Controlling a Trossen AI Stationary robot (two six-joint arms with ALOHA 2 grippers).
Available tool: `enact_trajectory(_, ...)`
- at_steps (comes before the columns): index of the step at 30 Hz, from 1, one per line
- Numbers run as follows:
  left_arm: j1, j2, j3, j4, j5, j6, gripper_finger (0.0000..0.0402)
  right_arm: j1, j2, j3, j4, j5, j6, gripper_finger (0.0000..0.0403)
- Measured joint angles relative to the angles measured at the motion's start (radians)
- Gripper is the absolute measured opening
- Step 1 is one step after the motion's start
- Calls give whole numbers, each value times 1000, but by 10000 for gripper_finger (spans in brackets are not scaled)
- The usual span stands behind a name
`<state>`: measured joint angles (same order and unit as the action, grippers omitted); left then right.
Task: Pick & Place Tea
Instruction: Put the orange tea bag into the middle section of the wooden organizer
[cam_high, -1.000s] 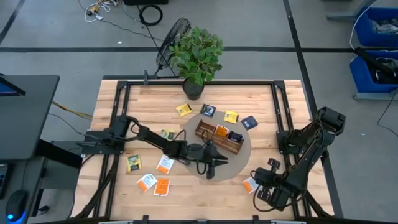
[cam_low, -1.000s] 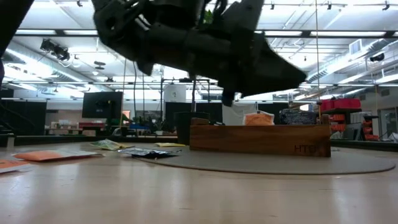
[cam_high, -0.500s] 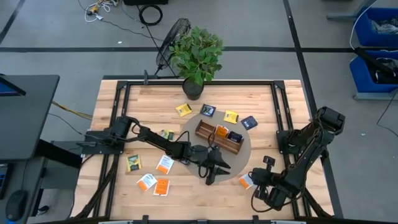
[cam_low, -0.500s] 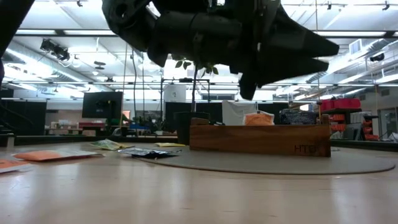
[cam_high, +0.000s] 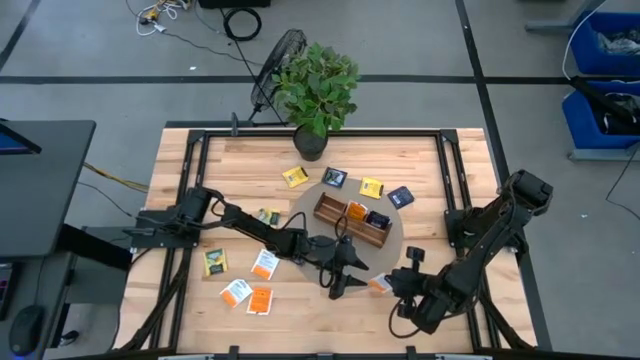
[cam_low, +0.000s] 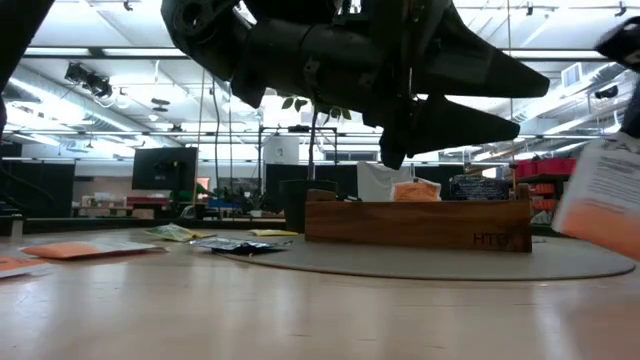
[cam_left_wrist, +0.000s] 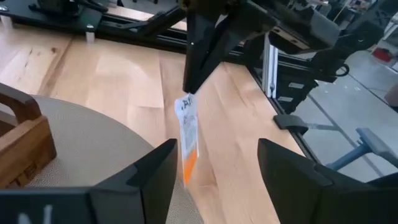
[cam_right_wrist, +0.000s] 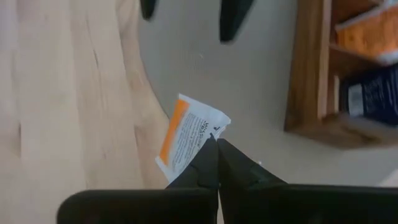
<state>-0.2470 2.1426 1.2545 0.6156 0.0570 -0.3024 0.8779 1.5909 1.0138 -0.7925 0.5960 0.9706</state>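
Observation:
My right gripper (cam_high: 388, 284) is shut on a white-with-orange tea packet (cam_high: 378, 284), just above the near right rim of the round grey mat (cam_high: 393, 243). My left gripper (cam_high: 340, 278) is open and empty above the mat's near part, beside the packet. The long wooden box (cam_high: 352, 220) stands on the mat with orange and dark blue packets inside. Other tea packets lie flat on the table: yellow (cam_high: 294, 176), dark blue (cam_high: 335, 177), green (cam_high: 214, 262), white-with-orange (cam_high: 265, 264) and orange (cam_high: 261, 300). My right gripper pinches the packet's upper corner (cam_right_wrist: 212, 132) between its two shut fingers. In the left wrist view the fingers (cam_left_wrist: 198, 68) come from above, slanting down. The packet (cam_left_wrist: 186, 140) hangs upright below them, clear of the table.
A potted green plant (cam_high: 315, 90) stands at the table's far edge. Black frame rails (cam_high: 455, 190) run along the table's sides. Bare wood lies near the front edge (cam_high: 330, 325).
My right gripper has gone toward the table's left edge and the mat, carrying the white-with-orange packet from the table's near right to the mat's rim. My left gripper has turned a little and shifted slightly toward the near edge.

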Motion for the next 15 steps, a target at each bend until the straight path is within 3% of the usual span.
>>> enact_trajectory(15,1,0,0,-52,-24,10,223,-70,0,0,170,57,-267,0)
